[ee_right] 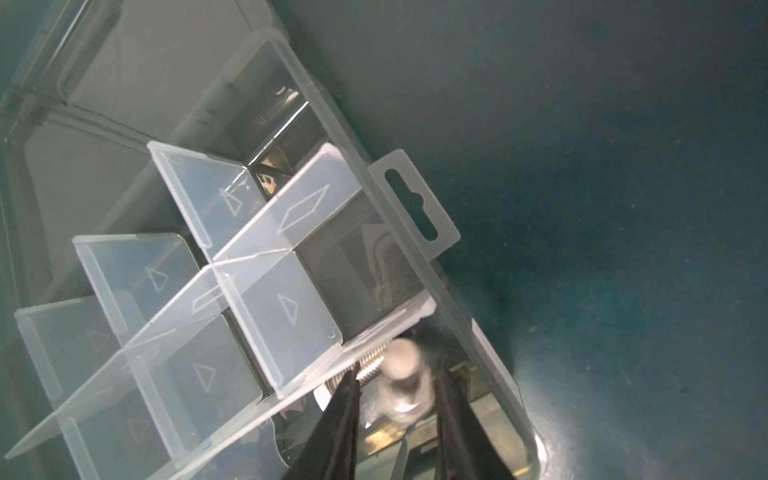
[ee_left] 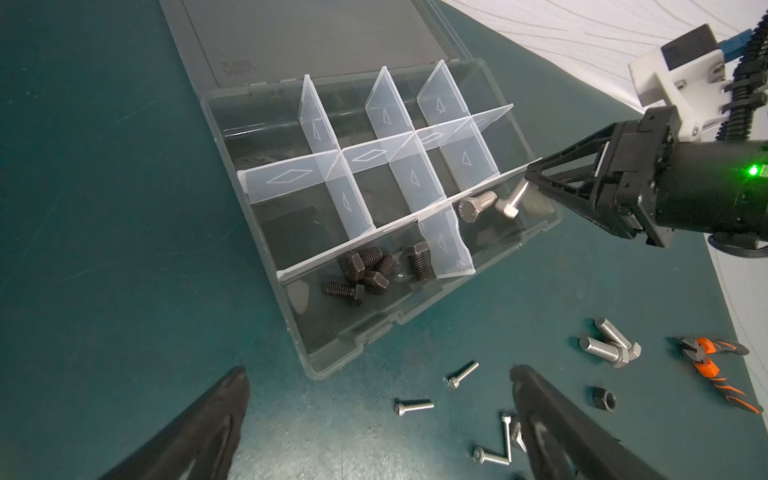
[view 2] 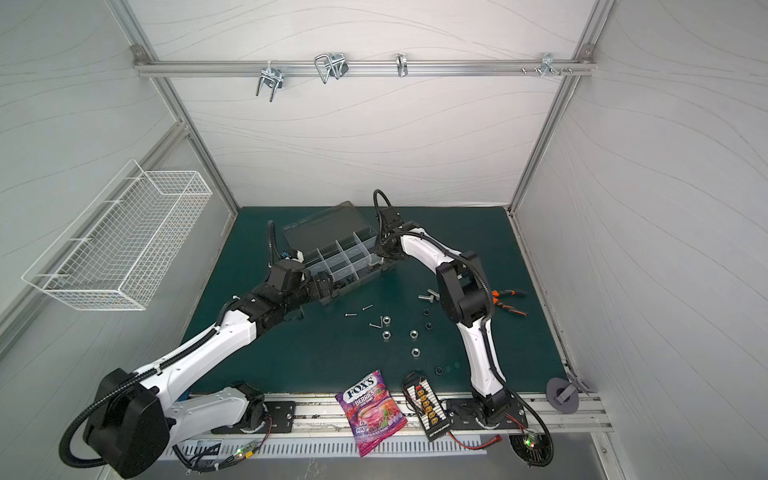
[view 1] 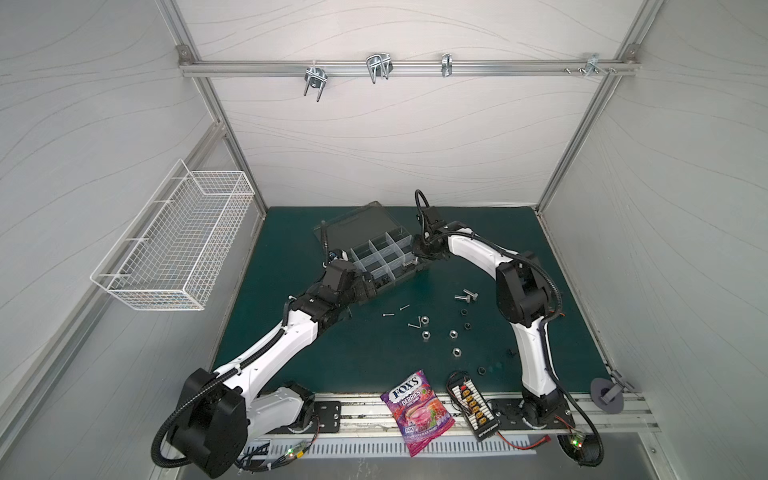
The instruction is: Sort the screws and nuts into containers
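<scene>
Over the near right compartment [ee_left: 505, 239] of the organizer box [ee_left: 415, 307], the right pincer [ee_right: 397, 374] stands slightly parted around a silver bolt [ee_left: 509, 205] (blurred); the left pincer [ee_left: 378, 370] gapes wide, holding nothing.

Four black bolts [ee_left: 353, 264]; four silver bolts [ee_left: 473, 208]; four thin screws [ee_left: 413, 406]; four silver nuts [view 1: 425, 335].

Right hand [view 2: 376, 254] dips at the organizer box's [view 2: 332, 258] right end, probably inside.

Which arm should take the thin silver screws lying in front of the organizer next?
Left. The left gripper hangs open beside the thin screws; the right gripper is at the organizer's corner compartment with a silver bolt at its tips.
</scene>
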Robot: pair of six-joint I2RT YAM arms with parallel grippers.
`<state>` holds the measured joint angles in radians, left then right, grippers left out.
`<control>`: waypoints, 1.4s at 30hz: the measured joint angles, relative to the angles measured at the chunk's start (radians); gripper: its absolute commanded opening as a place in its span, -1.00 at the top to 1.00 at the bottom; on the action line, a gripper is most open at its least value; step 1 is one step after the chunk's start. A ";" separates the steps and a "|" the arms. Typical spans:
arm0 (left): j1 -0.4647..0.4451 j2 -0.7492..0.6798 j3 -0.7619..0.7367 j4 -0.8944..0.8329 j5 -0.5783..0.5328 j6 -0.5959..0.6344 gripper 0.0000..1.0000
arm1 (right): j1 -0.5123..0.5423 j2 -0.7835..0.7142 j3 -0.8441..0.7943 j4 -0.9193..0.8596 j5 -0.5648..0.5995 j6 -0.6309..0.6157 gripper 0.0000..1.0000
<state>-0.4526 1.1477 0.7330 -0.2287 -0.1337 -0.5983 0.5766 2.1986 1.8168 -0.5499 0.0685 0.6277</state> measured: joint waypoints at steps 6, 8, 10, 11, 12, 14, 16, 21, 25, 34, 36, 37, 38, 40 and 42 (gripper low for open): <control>0.000 0.000 0.002 0.000 0.005 0.000 -0.99 | 0.000 -0.003 -0.003 -0.001 0.003 -0.016 0.19; 0.000 0.000 0.002 -0.001 0.006 0.000 -0.99 | 0.000 -0.017 -0.016 -0.005 0.007 -0.024 0.18; 0.000 -0.001 0.002 -0.001 0.006 0.000 -0.99 | 0.000 -0.050 -0.047 -0.009 0.016 -0.035 0.17; 0.000 -0.002 0.002 -0.002 0.006 0.000 -0.99 | 0.000 -0.073 -0.068 -0.010 0.024 -0.043 0.17; 0.000 -0.003 0.002 -0.003 0.006 0.001 -0.99 | 0.000 -0.102 -0.094 -0.013 0.032 -0.051 0.16; 0.000 -0.006 0.002 -0.006 0.006 0.001 -0.98 | -0.001 -0.169 -0.153 -0.016 0.050 -0.064 0.16; 0.000 -0.009 0.002 -0.007 0.006 0.001 -0.99 | -0.009 -0.254 -0.229 -0.019 0.064 -0.078 0.16; 0.000 -0.009 0.002 -0.008 0.006 0.002 -0.99 | -0.057 -0.433 -0.417 -0.026 0.078 -0.096 0.18; 0.000 -0.009 0.002 -0.008 0.006 0.003 -0.99 | -0.118 -0.509 -0.551 -0.051 0.090 -0.120 0.22; 0.000 -0.009 0.002 -0.008 0.006 0.003 -0.99 | -0.106 -0.536 -0.687 -0.129 0.121 -0.257 0.32; 0.000 -0.009 0.002 -0.008 0.005 0.003 -0.99 | -0.087 -0.535 -0.687 -0.145 0.153 -0.280 0.30; 0.000 -0.009 0.002 -0.008 0.005 0.003 -0.99 | -0.072 -0.535 -0.686 -0.151 0.175 -0.289 0.28; 0.000 -0.009 0.002 -0.008 0.004 0.003 -0.99 | -0.060 -0.533 -0.685 -0.157 0.190 -0.295 0.28; 0.000 -0.008 0.002 -0.008 0.002 0.003 -0.99 | -0.024 -0.522 -0.677 -0.173 0.228 -0.311 0.27; 0.000 -0.008 0.002 -0.008 0.000 0.003 -0.99 | 0.000 -0.506 -0.671 -0.177 0.250 -0.322 0.27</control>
<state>-0.4526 1.1397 0.7349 -0.2367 -0.1341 -0.5957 0.5766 1.6924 1.1454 -0.7269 0.3187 0.3058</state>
